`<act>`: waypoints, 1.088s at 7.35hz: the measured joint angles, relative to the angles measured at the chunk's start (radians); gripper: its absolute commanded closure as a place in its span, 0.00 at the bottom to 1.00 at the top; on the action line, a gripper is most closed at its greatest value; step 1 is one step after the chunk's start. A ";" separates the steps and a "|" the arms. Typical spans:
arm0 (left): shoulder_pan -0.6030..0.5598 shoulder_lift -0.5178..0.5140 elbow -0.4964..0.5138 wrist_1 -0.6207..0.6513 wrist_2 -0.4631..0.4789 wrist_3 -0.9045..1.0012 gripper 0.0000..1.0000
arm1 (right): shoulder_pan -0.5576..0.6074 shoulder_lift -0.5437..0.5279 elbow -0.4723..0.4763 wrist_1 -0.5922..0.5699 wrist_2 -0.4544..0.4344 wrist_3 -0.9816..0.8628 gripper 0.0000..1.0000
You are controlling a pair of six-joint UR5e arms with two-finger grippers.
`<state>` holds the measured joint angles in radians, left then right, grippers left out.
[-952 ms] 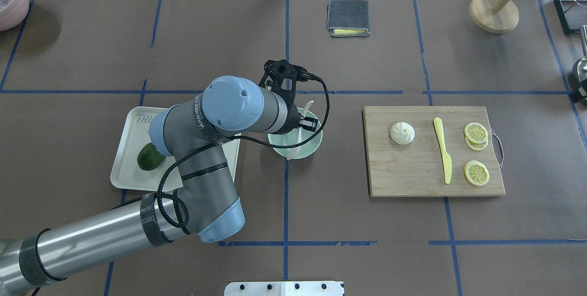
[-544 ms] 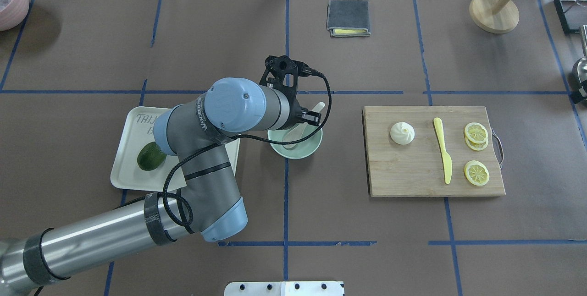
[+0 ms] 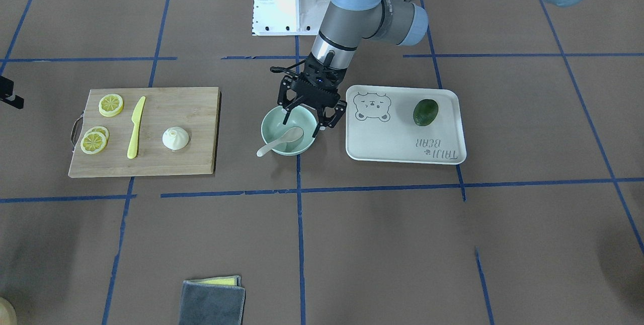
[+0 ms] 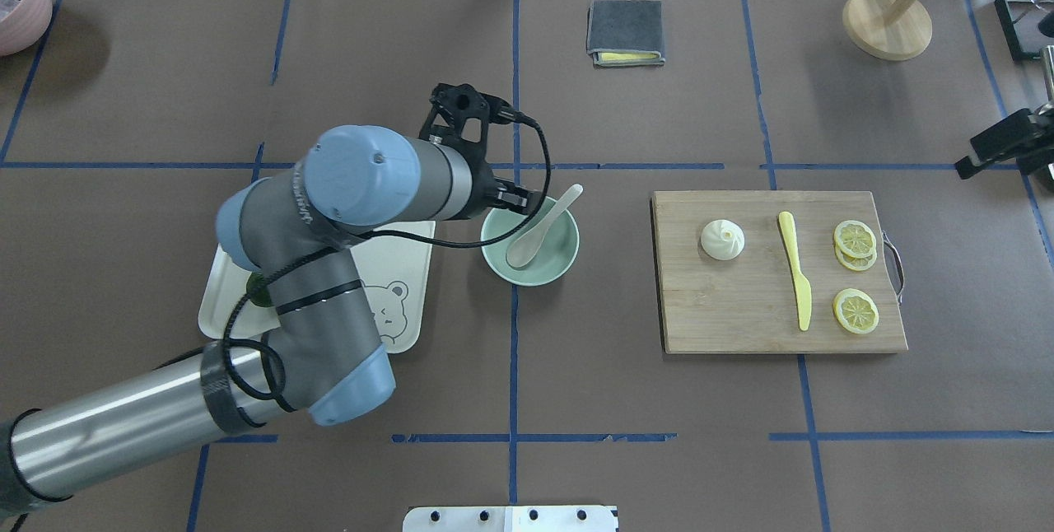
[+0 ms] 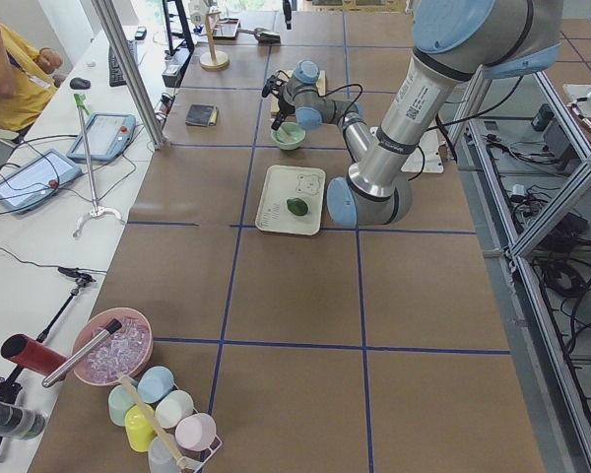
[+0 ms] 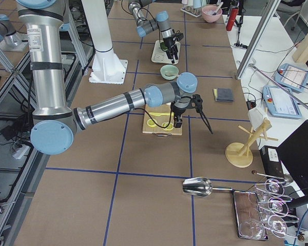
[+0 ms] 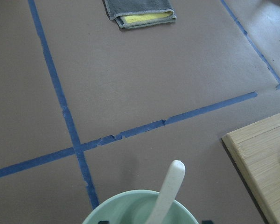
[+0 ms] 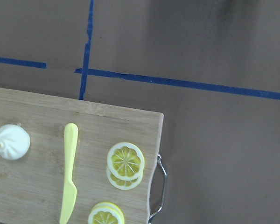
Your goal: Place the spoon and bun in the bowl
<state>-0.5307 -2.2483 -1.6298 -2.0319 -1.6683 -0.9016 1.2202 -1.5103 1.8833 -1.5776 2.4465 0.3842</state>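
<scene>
The off-white spoon (image 4: 539, 229) lies in the mint-green bowl (image 4: 557, 267), scoop down inside and handle tip over the far right rim. It also shows in the front view (image 3: 283, 141) and the left wrist view (image 7: 170, 184). My left gripper (image 3: 303, 122) is open and empty, above the bowl's (image 3: 269, 123) far left rim, beside the tray. The white pleated bun (image 4: 722, 239) sits on the wooden cutting board (image 4: 741, 318), also in the right wrist view (image 8: 11, 142). My right gripper (image 4: 1000, 141) shows only partly at the right edge, high over the table; I cannot tell its jaws.
On the board lie a yellow plastic knife (image 4: 795, 268) and lemon slices (image 4: 855, 240). A white bear tray (image 3: 402, 139) with a dark green avocado (image 3: 425, 112) is beside the bowl. A folded grey cloth (image 4: 625, 32) and a wooden stand (image 4: 887, 21) are at the far side.
My left gripper has let go of the spoon, which now lies in the bowl, and the arm has drawn back leftward. My right gripper has come into view at the right edge.
</scene>
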 measured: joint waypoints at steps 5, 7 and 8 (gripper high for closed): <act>-0.165 0.243 -0.204 0.057 -0.093 0.305 0.23 | -0.487 0.105 0.005 0.395 -0.497 0.822 0.00; -0.166 0.252 -0.202 0.058 -0.092 0.303 0.23 | -0.562 0.186 -0.005 0.268 -0.556 0.853 0.00; -0.164 0.253 -0.199 0.058 -0.089 0.301 0.23 | -0.584 0.212 -0.014 0.202 -0.579 0.851 0.03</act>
<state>-0.6948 -1.9957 -1.8284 -1.9742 -1.7574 -0.6003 0.6361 -1.2979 1.8690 -1.3759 1.8674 1.2356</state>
